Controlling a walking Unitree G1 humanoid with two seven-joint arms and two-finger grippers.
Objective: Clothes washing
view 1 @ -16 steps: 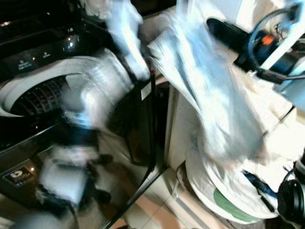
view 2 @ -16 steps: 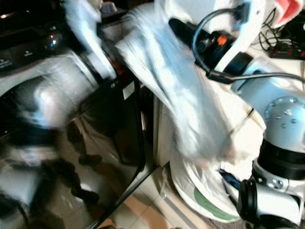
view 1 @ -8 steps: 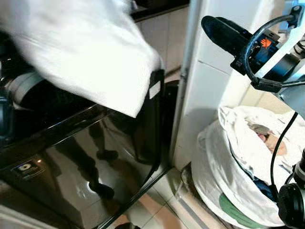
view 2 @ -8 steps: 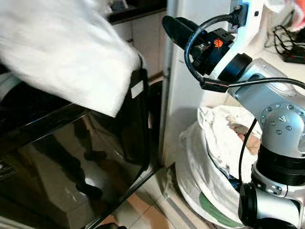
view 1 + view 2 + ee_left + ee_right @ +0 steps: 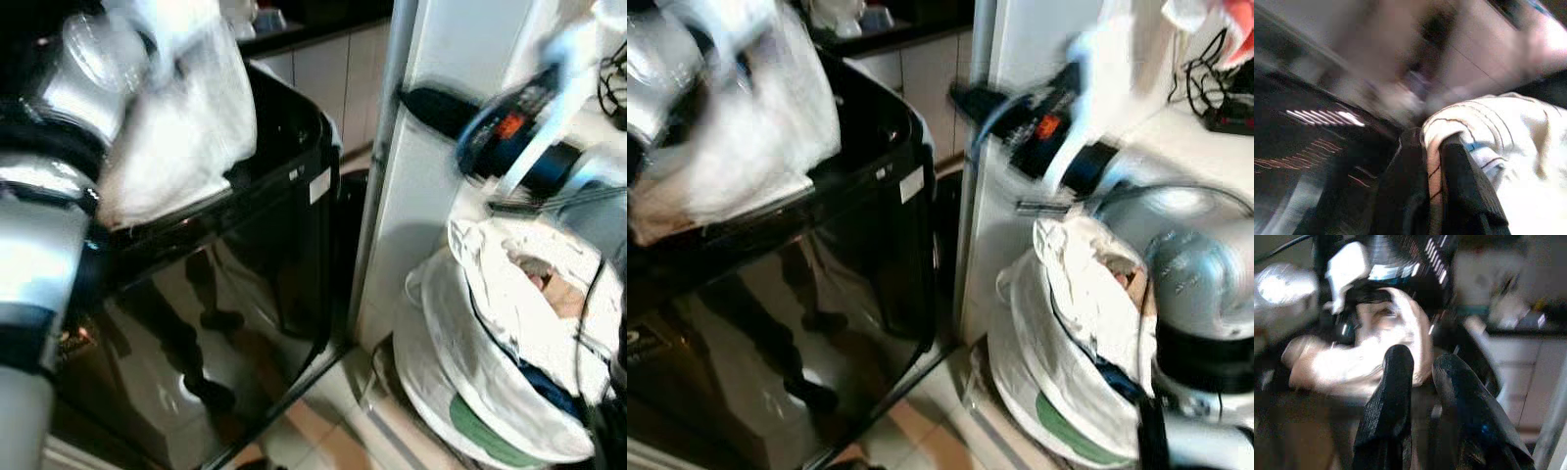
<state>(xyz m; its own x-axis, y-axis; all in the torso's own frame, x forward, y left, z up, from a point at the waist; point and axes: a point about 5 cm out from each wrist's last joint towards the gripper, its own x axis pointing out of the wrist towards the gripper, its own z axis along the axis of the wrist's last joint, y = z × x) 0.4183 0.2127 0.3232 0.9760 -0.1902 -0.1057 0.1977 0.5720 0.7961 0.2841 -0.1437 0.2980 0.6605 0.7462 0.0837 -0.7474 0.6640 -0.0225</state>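
Left gripper (image 5: 1432,161): fingers pinched onto a fold of the white garment (image 5: 181,137).
White garment: hanging over the black washing machine (image 5: 245,264), far left.
Right gripper (image 5: 1420,382): raised at right, fingers close together, nothing between them.
Laundry bag (image 5: 509,362): on the floor near right, clothes inside.
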